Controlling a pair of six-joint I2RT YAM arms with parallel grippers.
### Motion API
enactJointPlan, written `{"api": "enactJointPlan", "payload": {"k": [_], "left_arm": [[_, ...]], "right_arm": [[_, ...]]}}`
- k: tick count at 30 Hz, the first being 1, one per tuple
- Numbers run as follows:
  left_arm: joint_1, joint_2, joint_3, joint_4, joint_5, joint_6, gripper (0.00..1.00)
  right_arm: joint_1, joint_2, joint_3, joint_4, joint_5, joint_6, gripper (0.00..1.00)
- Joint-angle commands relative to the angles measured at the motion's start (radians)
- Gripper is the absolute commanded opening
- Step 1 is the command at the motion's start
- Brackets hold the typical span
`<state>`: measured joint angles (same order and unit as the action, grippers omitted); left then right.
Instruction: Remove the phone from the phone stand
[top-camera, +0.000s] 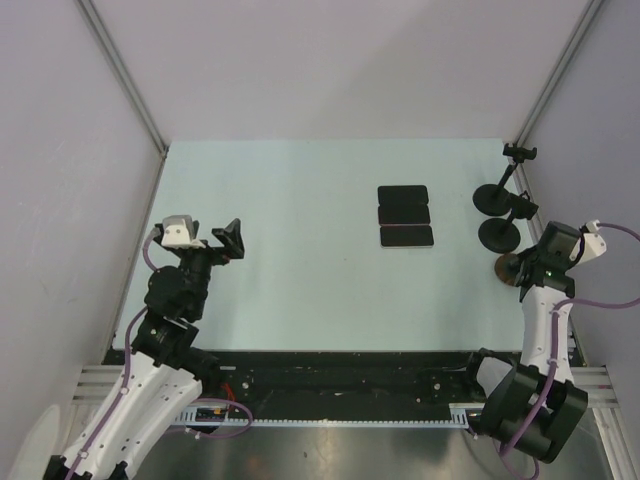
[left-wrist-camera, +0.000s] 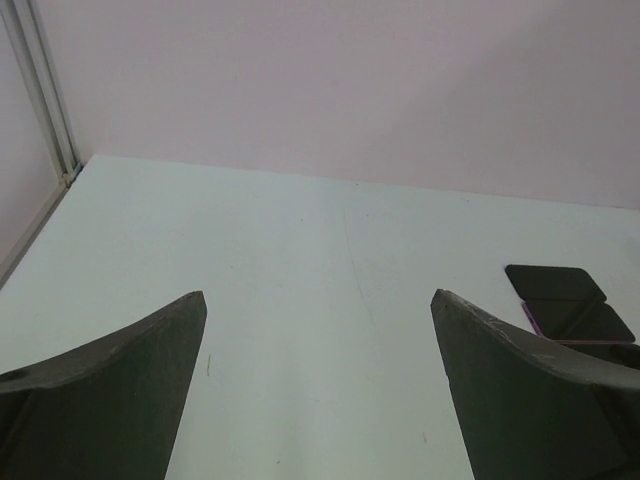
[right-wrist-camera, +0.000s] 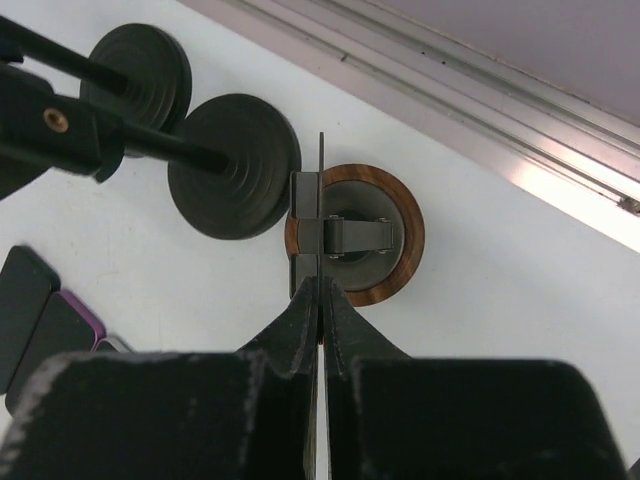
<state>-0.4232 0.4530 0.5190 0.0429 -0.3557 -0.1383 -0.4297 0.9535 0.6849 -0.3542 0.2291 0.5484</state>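
Observation:
The phone (right-wrist-camera: 321, 160) shows edge-on as a thin dark line, upright in the phone stand with a round wooden base (right-wrist-camera: 400, 210). My right gripper (right-wrist-camera: 321, 285) is shut on the phone's edge, its fingertips just above the stand's clamp. In the top view the right gripper (top-camera: 533, 264) sits over that stand (top-camera: 505, 268) at the table's right edge; the phone itself is hidden there. My left gripper (top-camera: 215, 240) is open and empty over the left of the table, and it shows in the left wrist view (left-wrist-camera: 318, 297) too.
Three dark phones (top-camera: 405, 215) lie flat in a row right of centre, also in the left wrist view (left-wrist-camera: 560, 290). Two black stands with round bases (top-camera: 495, 197) (top-camera: 498, 235) stand behind the wooden one, close to my right gripper. The enclosure wall (top-camera: 560, 120) runs along the right.

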Motion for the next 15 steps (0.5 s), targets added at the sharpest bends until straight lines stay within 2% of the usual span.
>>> {"api": "enactJointPlan", "payload": {"k": [1,5,6,7,8,10,11,13,14,15], "left_arm": [[0.001,-0.002,0.004,0.031,-0.037,0.022,1.00],[0.001,0.003,0.004,0.032,-0.037,0.025,1.00],[0.001,0.003,0.004,0.032,-0.040,0.028,1.00],[0.001,0.003,0.006,0.032,-0.043,0.029,1.00],[0.001,0.001,0.006,0.032,-0.042,0.031,1.00],[0.001,0.000,0.009,0.031,-0.037,0.037,1.00],[0.001,-0.004,0.010,0.031,-0.035,0.043,1.00],[0.001,-0.008,0.016,0.029,-0.034,0.045,1.00],[0.001,-0.014,0.018,0.026,-0.034,0.045,1.00],[0.001,-0.019,0.022,0.026,-0.028,0.045,1.00]], "right_arm": [[-0.030,0.042,0.008,0.147,-0.008,-0.015,0.00],[-0.038,0.067,-0.019,0.155,-0.004,-0.012,0.00],[-0.044,0.067,-0.030,0.158,-0.004,-0.004,0.03],[-0.046,0.064,-0.036,0.159,-0.004,-0.001,0.10],[-0.046,0.060,-0.038,0.161,-0.001,0.002,0.26],[-0.046,0.048,-0.038,0.150,0.007,0.005,0.40],[-0.046,0.041,-0.038,0.146,0.016,0.005,0.51],[-0.046,0.025,-0.038,0.130,0.029,0.010,0.61],[-0.046,0.005,-0.035,0.123,0.033,0.010,0.70],[-0.046,-0.008,-0.033,0.107,0.035,0.015,0.75]]}}
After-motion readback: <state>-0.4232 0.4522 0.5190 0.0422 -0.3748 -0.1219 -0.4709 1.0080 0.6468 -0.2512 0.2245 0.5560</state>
